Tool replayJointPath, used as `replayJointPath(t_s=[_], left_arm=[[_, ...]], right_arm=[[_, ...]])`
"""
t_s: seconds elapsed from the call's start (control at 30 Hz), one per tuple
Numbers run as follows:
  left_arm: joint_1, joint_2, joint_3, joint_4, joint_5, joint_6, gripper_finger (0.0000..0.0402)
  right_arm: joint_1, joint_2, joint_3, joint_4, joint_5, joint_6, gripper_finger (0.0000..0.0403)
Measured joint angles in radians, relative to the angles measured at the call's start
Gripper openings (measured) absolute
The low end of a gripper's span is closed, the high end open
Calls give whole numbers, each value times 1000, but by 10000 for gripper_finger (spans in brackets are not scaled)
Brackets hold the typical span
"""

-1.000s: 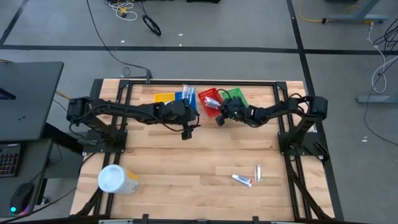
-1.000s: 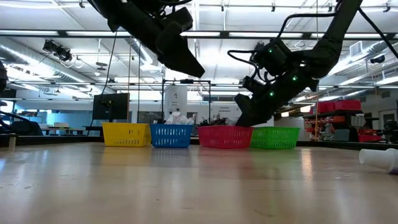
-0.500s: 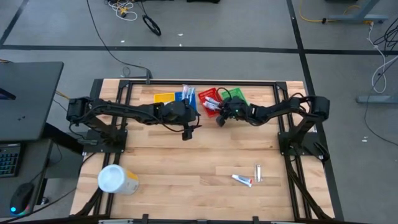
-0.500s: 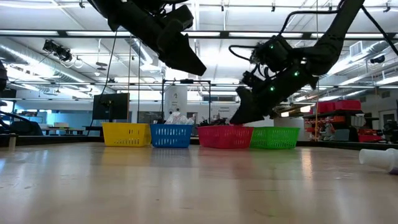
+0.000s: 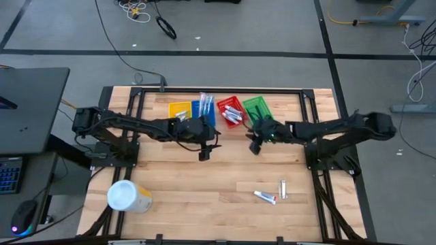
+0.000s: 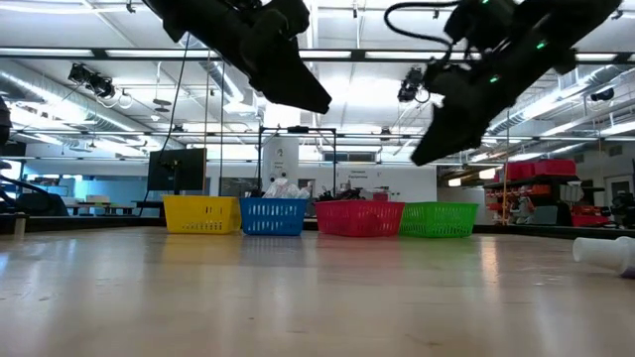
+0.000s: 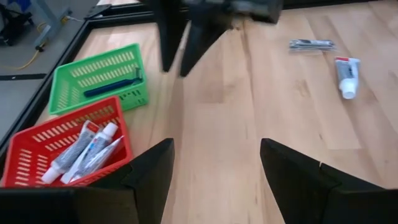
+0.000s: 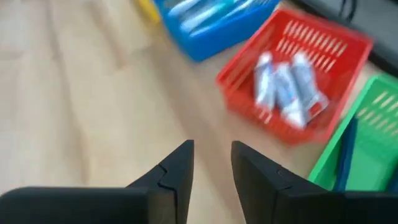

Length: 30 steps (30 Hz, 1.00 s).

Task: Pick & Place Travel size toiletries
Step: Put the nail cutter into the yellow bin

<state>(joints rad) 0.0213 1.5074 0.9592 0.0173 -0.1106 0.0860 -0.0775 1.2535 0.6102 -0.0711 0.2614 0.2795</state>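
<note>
Two toiletries lie flat on the bare table at the near right: a white tube [image 5: 266, 197] and a silvery sachet [image 5: 283, 189]. Several white tubes [image 8: 286, 81] lie in the red basket [image 5: 230, 112], and a dark razor-like stick [image 7: 112, 87] lies in the green basket [image 5: 256, 109]. My right gripper [image 5: 255, 145] hangs above the table just in front of these two baskets, open, with nothing between its fingers. My left gripper [image 5: 204, 151] hovers in front of the blue basket [image 5: 204, 109], partly open and holding nothing.
A yellow basket [image 5: 180, 107] stands left of the blue one in the row along the far edge. A big white-and-yellow cylindrical container [image 5: 128, 197] lies at the near left. Bare wood spreads between the grippers and the near edge.
My right gripper has pulled back from above the red basket, rising and going toward the table's near right. The tubes in the red basket, partly covered by it before, now show in full.
</note>
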Motion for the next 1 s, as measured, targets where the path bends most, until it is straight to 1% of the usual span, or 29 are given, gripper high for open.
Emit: replayJointPath(t_s=[0.17, 0.33, 0.43, 0.57, 0.7, 1.0], left_arm=[[-25, 0, 0, 0, 0, 0, 249], [-36, 0, 0, 1, 0, -2, 249], [-37, 0, 0, 1, -1, -3, 249], [-37, 0, 0, 3, -1, -6, 249], [-37, 0, 0, 4, -2, -29, 249], [-64, 0, 0, 4, -2, -27, 249]], right_arm=[[112, -62, 0, -228, -11, 171, 118], [216, -65, 0, -485, -76, 357, 118], [274, -65, 0, -584, -90, 448, 118], [332, -65, 0, -609, -136, 533, 118], [385, -64, 0, -600, -143, 641, 118], [493, -64, 0, -548, -141, 677, 118]])
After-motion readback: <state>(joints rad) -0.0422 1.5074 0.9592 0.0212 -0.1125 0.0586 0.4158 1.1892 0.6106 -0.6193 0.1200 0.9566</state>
